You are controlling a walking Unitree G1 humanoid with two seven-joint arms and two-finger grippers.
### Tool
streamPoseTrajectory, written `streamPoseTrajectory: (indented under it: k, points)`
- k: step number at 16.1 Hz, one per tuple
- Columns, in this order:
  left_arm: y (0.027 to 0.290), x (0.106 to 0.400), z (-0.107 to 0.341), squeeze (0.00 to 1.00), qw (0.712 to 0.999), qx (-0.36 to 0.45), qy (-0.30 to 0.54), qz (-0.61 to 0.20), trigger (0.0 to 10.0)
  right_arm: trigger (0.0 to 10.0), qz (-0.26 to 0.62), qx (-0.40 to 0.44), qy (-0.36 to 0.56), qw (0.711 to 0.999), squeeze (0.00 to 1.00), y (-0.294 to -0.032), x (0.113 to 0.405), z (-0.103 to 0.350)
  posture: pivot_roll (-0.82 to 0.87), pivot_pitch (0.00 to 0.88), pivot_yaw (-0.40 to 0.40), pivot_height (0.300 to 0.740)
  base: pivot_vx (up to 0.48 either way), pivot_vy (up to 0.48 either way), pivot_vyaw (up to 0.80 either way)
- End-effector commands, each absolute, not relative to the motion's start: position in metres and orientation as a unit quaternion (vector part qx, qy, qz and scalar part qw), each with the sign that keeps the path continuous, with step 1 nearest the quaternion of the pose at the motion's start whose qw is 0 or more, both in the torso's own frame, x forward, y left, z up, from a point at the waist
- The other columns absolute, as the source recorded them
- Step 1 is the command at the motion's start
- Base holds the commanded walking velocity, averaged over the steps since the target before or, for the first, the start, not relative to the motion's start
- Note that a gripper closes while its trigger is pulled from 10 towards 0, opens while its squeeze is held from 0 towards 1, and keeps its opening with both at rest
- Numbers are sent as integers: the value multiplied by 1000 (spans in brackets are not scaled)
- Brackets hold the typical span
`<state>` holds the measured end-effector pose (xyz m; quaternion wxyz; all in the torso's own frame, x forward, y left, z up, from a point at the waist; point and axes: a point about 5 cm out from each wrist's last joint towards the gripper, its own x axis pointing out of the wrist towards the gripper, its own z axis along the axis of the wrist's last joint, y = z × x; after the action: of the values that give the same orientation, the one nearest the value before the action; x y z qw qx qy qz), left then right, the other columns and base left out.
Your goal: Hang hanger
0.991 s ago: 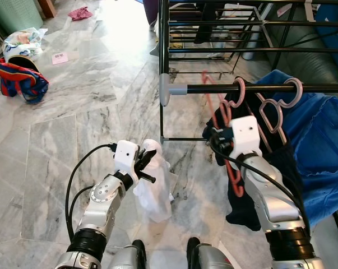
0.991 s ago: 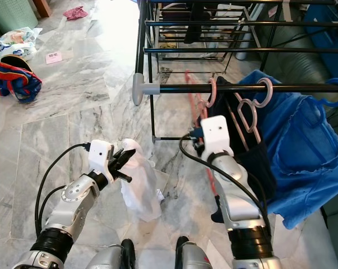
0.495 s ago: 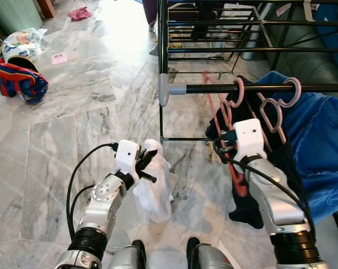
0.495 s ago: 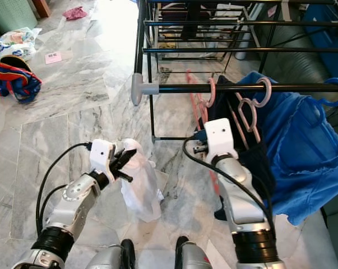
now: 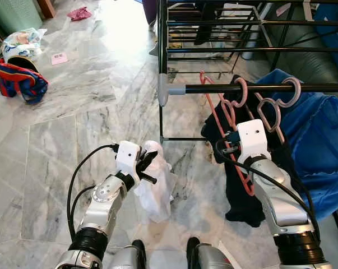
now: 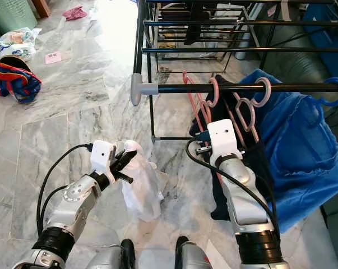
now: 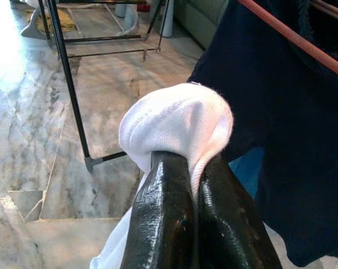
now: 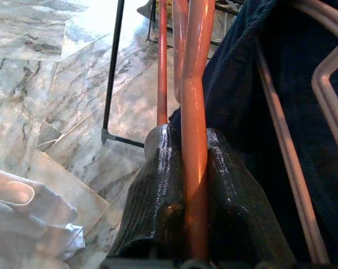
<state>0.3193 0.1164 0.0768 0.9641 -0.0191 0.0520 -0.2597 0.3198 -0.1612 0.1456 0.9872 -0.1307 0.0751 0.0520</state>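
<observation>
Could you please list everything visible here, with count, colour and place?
Drying rack: one, black, ahead on the right.
Red hanger: one, hook at the rail, held below.
Pink hanger: one, on the rail.
Dark garment: one, navy, hanging.
Blue garment: one, draped further right.
White cloth: one, hanging down.
Bag: one, red and blue, floor far left.
Left gripper: shut on the white cloth.
Right gripper: shut on the red hanger.

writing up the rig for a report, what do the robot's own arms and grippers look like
Both arms are silver metal with black cuffs near the base. Each wrist carries a white boxy housing, and a black cable loops from it back along the forearm. The left gripper and right gripper each have two long black fingers; the right ones look finely textured.
</observation>
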Motion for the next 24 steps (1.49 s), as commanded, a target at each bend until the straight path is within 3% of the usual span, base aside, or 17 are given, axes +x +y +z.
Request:
streamPoseTrajectory:
  k: [1, 7, 8, 9, 17, 24]
  points:
    - [118, 322, 80, 0, 967, -14, 44, -251, 10000, 0, 46, -127, 44, 990, 0, -163, 318, 154, -51, 234, 17, 740, 0, 0, 0]
    - [120, 327, 86, 0, 978, -9, 25, -206, 10000, 0, 31, -114, -26, 993, 0, -163, 301, 163, -63, 242, 17, 740, 0, 0, 0]
    - [119, 328, 85, 0, 980, -9, 27, -195, 10000, 9255, 34, -111, -13, 993, 0, -165, 293, 152, -65, 243, 18, 740, 0, 0, 0]
    - [120, 327, 84, 0, 981, -7, 29, -192, 10000, 10000, 33, -113, -10, 993, 0, -165, 291, 149, -65, 243, 18, 740, 0, 0, 0]
    - [119, 330, 83, 0, 985, 4, 34, -168, 10000, 10000, 93, -132, 37, 986, 0, -157, 278, 113, -53, 221, -3, 740, 0, 0, 0]
    - [121, 329, 82, 0, 986, 5, 33, -163, 10000, 10000, 134, -154, 129, 970, 0, -162, 287, 72, -14, 199, -28, 740, -314, 0, 0]
